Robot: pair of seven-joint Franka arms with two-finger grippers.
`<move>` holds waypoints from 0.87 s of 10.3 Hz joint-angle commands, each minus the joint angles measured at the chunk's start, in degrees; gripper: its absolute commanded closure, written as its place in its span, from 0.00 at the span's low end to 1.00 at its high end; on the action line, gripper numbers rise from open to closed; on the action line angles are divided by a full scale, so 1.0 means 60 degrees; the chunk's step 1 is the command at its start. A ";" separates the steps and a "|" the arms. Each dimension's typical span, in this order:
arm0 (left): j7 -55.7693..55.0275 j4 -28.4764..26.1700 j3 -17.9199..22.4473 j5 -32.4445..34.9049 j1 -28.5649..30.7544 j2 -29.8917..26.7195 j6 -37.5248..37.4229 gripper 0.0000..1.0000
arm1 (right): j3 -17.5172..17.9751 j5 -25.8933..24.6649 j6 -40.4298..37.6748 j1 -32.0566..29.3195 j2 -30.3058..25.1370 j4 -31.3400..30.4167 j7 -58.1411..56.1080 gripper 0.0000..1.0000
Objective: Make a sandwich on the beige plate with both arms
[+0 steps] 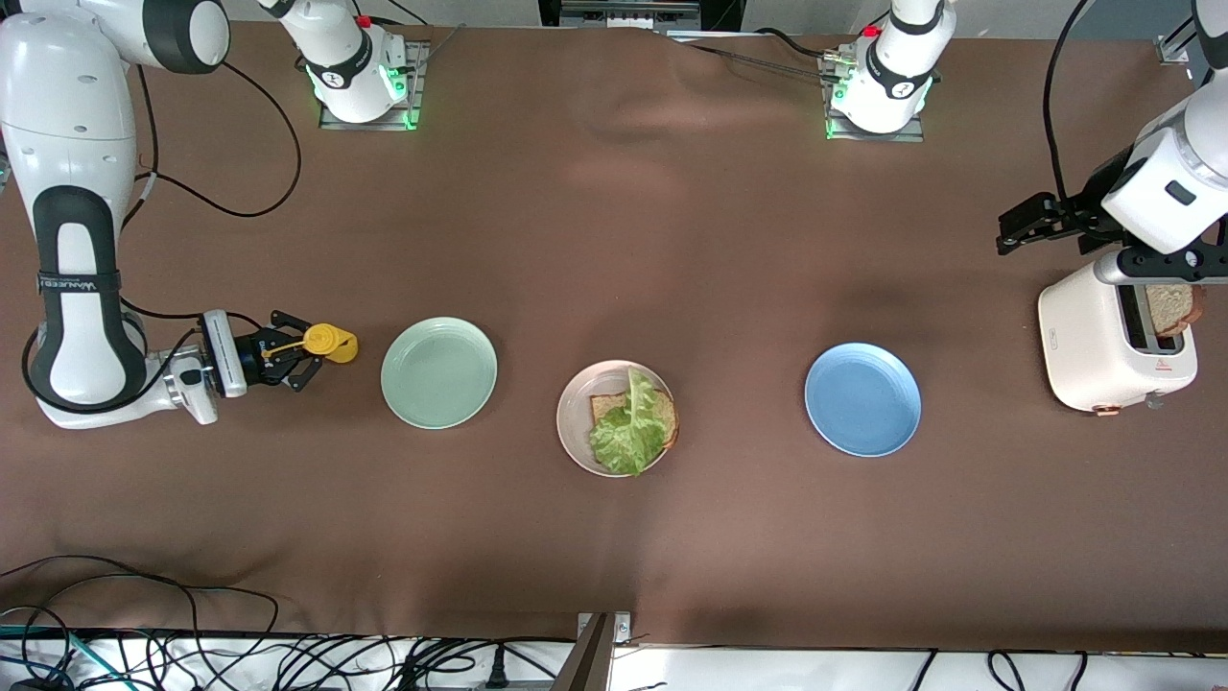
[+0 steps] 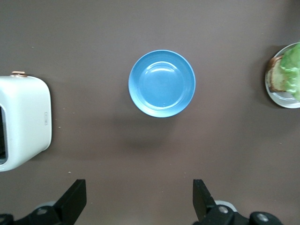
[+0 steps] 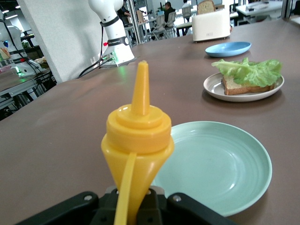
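The beige plate (image 1: 574, 437) sits mid-table with one brown bread slice (image 1: 604, 406) on it and a ruffled lettuce leaf (image 1: 628, 427) lying on the bread. A second bread slice (image 1: 1172, 307) stands in the white toaster (image 1: 1094, 345) at the left arm's end. My left gripper (image 1: 1017, 226) hangs open and empty over bare table beside the toaster; its fingers (image 2: 75, 199) stand wide apart. My right gripper (image 1: 288, 353) is shut on the thin strap of an upright yellow squeeze bottle (image 1: 331, 343) beside the mint green plate (image 1: 438, 372).
A blue plate (image 1: 862, 399) lies between the beige plate and the toaster. The mint green plate holds nothing. Cables run along the table edge nearest the front camera. Brown table shows between the plates and the arms' bases.
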 commanded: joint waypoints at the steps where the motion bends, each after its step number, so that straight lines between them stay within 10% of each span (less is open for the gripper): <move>1: 0.0120 0.0188 0.0025 -0.0344 0.0225 -0.0047 -0.0058 0.00 | 0.0177 0.0624 -0.0185 -0.0187 0.0312 0.0173 -0.1065 0.96; 6: 0.0148 0.0188 0.0011 0.0283 0.0328 -0.0033 -0.0087 0.00 | 0.0177 0.0699 -0.0141 -0.0377 0.0825 0.0173 -0.1582 0.86; 7: 0.0163 0.0203 -0.0004 0.0286 0.0329 -0.0018 -0.0044 0.00 | 0.0177 0.0699 -0.0068 -0.0450 0.0825 0.0173 -0.1437 0.27; 8: 0.0163 0.0130 -0.0019 0.0213 0.0329 -0.0033 -0.0087 0.00 | 0.0163 0.0699 -0.0053 -0.0494 0.0810 0.0173 -0.1392 0.00; 9: 0.0178 0.0100 -0.0019 0.0213 0.0329 -0.0004 -0.0102 0.00 | 0.0119 0.0684 -0.0038 -0.0582 0.0810 0.0173 -0.1421 0.00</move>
